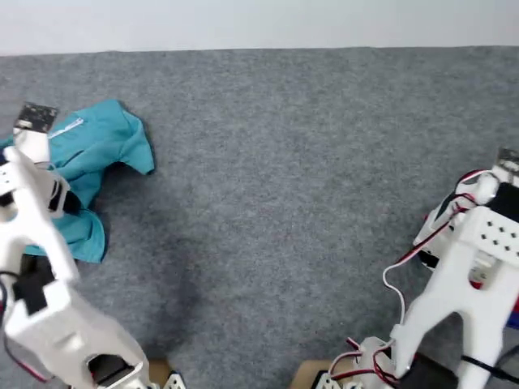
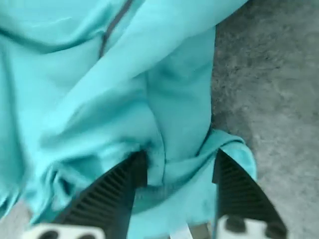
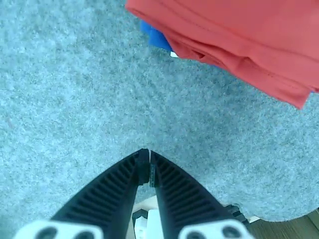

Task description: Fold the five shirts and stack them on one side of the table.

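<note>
Closing the released left pincer (image 2: 180, 159) on the teal shirt (image 2: 124, 89), crumpled at the left side of the desk (image 1: 284, 203), should catch one edge only, while the clenched right pincer (image 3: 149, 155) rests near the red shirt (image 3: 234, 35).

A grey, felt-like mat (image 1: 284, 203) spreads over nearly the whole high view under soft, even light, with a pale, plain wall (image 1: 259, 23) along the top edge and a patch of light-brown wood (image 1: 310, 375) at the bottom edge.
</note>
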Controlling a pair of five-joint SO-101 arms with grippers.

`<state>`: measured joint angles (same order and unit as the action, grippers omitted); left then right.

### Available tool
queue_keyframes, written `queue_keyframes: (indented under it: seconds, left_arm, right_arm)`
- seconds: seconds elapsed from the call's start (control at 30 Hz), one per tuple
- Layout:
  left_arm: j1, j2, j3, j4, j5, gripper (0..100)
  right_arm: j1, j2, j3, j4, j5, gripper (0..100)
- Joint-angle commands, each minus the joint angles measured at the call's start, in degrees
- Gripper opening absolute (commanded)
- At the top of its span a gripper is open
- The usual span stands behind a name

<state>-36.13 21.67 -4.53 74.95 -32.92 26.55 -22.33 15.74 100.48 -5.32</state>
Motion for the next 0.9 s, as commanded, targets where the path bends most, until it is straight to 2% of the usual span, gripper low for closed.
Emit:
queue_keyframes:
  seconds: [0.0,0.1,0.3,0.4,0.57,0.73,0.87]
  left_arm:
    - [0.1,5.6,-7.4,1.1,-1.6,14]
    - [1.2,8.6,-15.5,7.9,-2.0,0]
    - [7.6,7.0,-34.6,25.7,-3.4,0]
    - [12.0,2.0,-43.5,25.4,4.0,0]
    - [25.8,-8.9,-52.0,25.5,15.2,0]
    - [42.2,-17.3,-51.2,25.5,19.8,0]
    - [51.6,-18.8,-42.7,25.5,21.0,0]
  right_arm:
    - [-0.5,-2.2,-0.2,2.1,-0.4,0.9]
    - [-0.5,-2.2,-0.2,2.1,-0.4,0.9]
    - [-0.4,-2.2,2.7,2.2,-0.4,0.9]
    - [-0.4,-2.2,3.9,2.2,-0.4,0.9]
    - [-0.4,-2.2,3.9,2.1,-0.4,0.9]
    - [-0.4,-2.2,3.8,2.0,-0.4,0.9]
    - [-0.5,-2.2,3.8,1.9,-0.4,0.9]
